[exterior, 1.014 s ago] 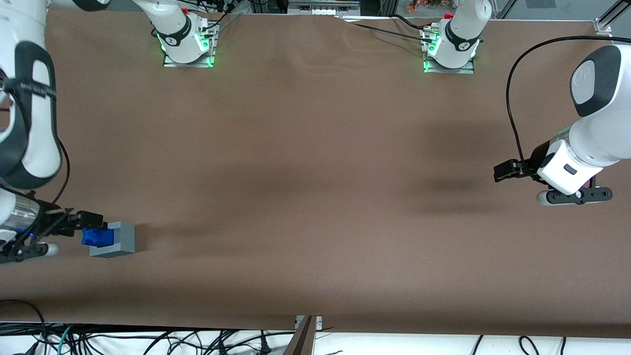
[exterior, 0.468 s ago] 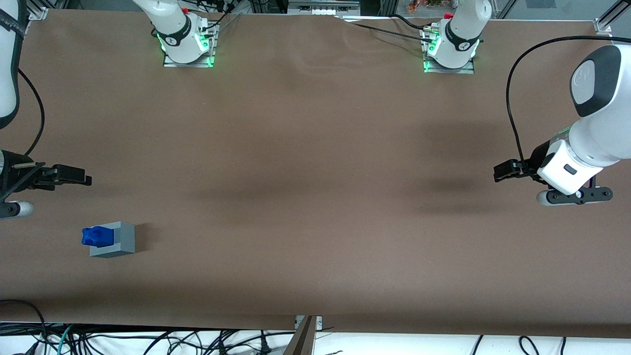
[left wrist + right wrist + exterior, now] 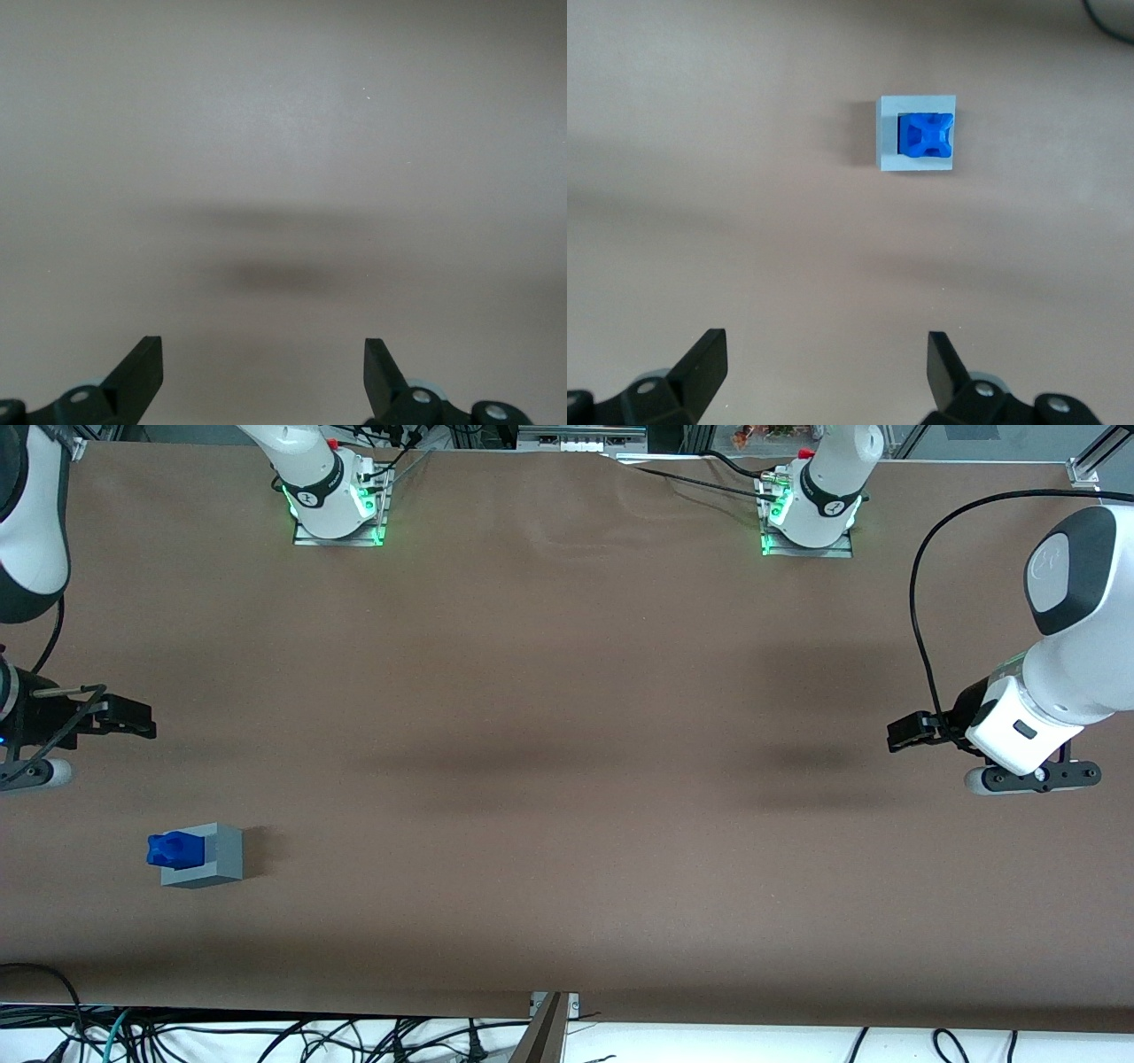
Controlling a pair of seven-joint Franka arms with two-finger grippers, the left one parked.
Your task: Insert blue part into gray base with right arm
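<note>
The blue part [image 3: 172, 850] sits in the top of the gray base [image 3: 214, 856], which stands on the brown table toward the working arm's end, near the front edge. Both show in the right wrist view, the blue part [image 3: 927, 137] seated in the gray base [image 3: 888, 135]. The right arm's gripper [image 3: 133, 720] is open and empty, raised well above the table, farther from the front camera than the base. In its wrist view the gripper [image 3: 824, 359] has wide-spread fingers with only bare table between them.
Two arm bases with green lights [image 3: 335, 509] [image 3: 808, 514] stand at the table edge farthest from the front camera. Cables hang below the table's front edge [image 3: 266, 1036]. The brown table cover [image 3: 567, 779] is bare across the middle.
The right gripper has let go of the blue part and pulled up and away from the base, leaving the part in the base. The base and part have not moved.
</note>
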